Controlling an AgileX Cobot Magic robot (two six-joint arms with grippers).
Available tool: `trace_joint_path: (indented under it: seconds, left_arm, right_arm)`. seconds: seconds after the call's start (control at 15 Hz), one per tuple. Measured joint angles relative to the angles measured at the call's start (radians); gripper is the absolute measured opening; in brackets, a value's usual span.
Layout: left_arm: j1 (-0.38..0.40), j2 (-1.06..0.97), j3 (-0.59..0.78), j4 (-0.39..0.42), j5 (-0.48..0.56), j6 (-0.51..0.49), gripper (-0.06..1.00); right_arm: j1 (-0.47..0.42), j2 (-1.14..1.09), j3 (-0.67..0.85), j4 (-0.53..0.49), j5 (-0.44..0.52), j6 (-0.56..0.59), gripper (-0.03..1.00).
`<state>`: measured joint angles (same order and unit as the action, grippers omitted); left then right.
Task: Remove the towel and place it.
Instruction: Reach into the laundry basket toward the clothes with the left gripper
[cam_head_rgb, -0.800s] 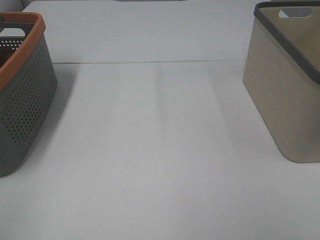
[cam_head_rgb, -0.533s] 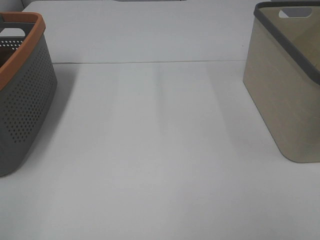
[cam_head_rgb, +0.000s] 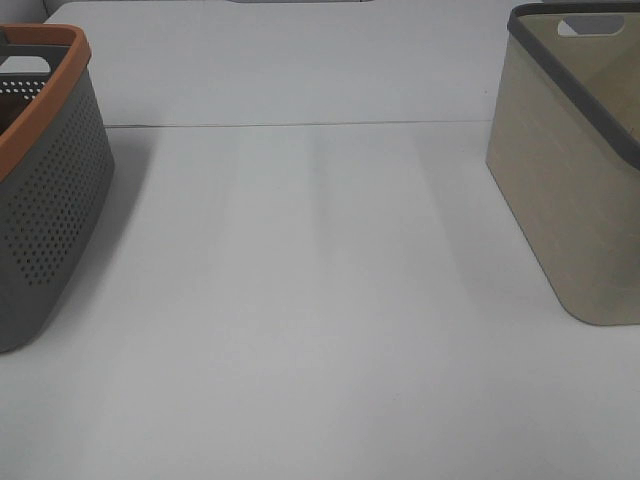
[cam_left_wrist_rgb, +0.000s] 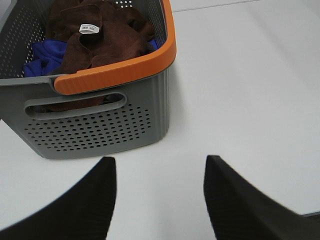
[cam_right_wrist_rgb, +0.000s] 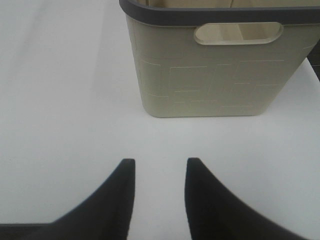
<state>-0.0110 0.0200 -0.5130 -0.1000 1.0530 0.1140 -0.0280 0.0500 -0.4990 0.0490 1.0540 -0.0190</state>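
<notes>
The dark brown towel (cam_left_wrist_rgb: 102, 37) lies crumpled inside the grey perforated basket with an orange rim (cam_left_wrist_rgb: 120, 67), its small white tag (cam_left_wrist_rgb: 88, 28) facing up, on top of a blue cloth (cam_left_wrist_rgb: 42, 55). My left gripper (cam_left_wrist_rgb: 159, 165) is open and empty over the table, just outside the basket's handle wall. My right gripper (cam_right_wrist_rgb: 159, 165) is open and empty over the table, short of the beige basket with a dark grey rim (cam_right_wrist_rgb: 220, 70). In the exterior high view the grey basket (cam_head_rgb: 45, 190) stands at the left and the beige basket (cam_head_rgb: 570, 170) at the right; neither gripper shows there.
A white table (cam_head_rgb: 320, 300) spans the scene, with a seam line (cam_head_rgb: 300, 125) running across its far part. The beige basket's inside shows no contents. Both baskets have handle cut-outs in their walls.
</notes>
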Motion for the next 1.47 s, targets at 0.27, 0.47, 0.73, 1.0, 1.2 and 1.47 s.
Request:
trace_joint_path:
  seconds: [0.27,0.47,0.73,1.0,1.2,1.47]
  left_arm:
    - [0.000,0.000,0.000,0.000,0.000,0.000,0.52]
    - [0.000,0.000,0.000,0.000,0.000,0.000,0.52]
    - [0.000,0.000,0.000,0.000,0.000,0.000,0.52]
    - [0.000,0.000,0.000,0.000,0.000,0.000,0.52]
    - [0.000,0.000,0.000,0.000,0.000,0.000,0.52]
    - [0.000,0.000,0.000,0.000,0.000,0.000,0.52]
  right_arm:
    - [0.000,0.000,0.000,0.000,0.000,0.000,0.34]
    - [0.000,0.000,0.000,0.000,0.000,0.000,0.34]
    - [0.000,0.000,0.000,0.000,0.000,0.000,0.34]
    - [0.000,0.000,0.000,0.000,0.000,0.000,0.34]
    - [0.000,0.000,0.000,0.000,0.000,0.000,0.34]
    - [0.000,0.000,0.000,0.000,0.000,0.000,0.34]
